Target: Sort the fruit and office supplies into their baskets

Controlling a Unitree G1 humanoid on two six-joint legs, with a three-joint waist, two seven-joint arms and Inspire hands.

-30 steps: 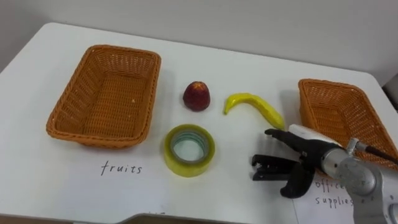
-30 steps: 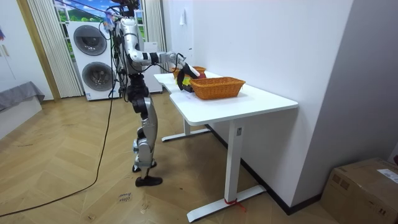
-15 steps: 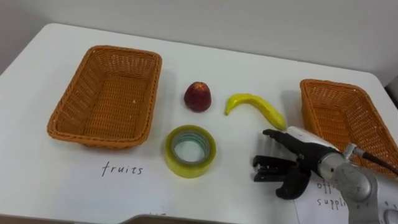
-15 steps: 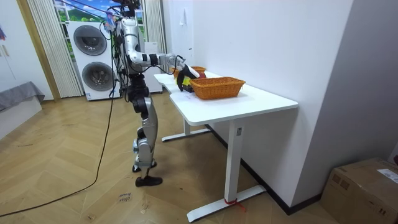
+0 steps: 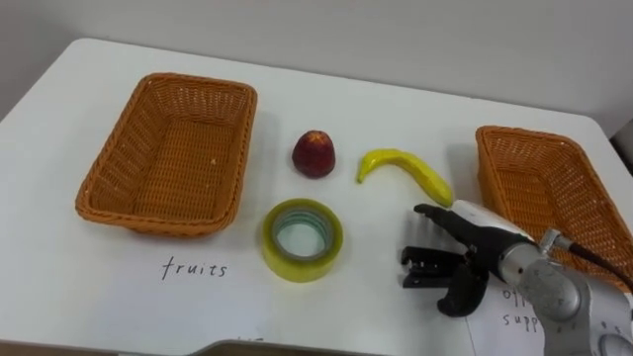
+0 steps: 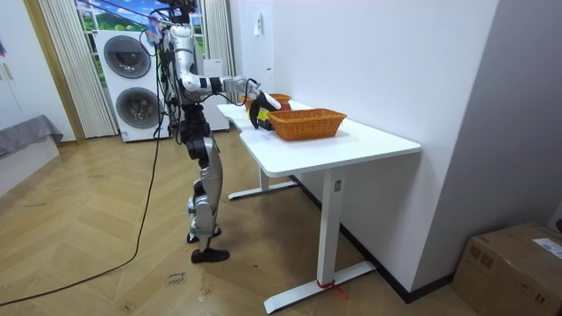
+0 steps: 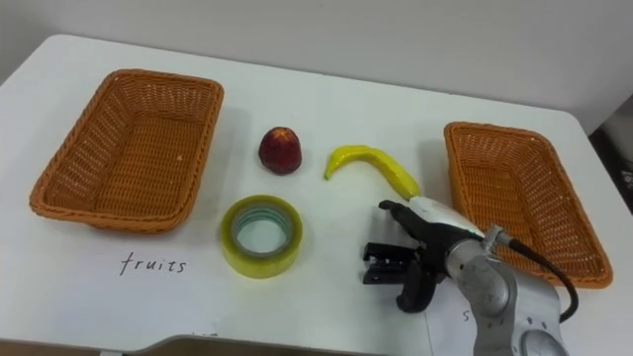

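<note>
A red apple and a yellow banana lie in the middle of the white table. A roll of yellow tape lies flat in front of the apple. The left wicker basket is empty, with "fruits" handwritten before it. The right wicker basket is also empty. My right hand hovers low over the table just in front of the banana's right end. It is to the right of the tape, fingers pointing left, open and holding nothing.
A paper label lies under my right forearm in front of the right basket. In the room view I stand at the table's end on the left, right arm stretched over the table. Washing machines stand behind.
My right hand has edged slightly to the left, toward the tape. The fruit, tape and baskets lie as before.
</note>
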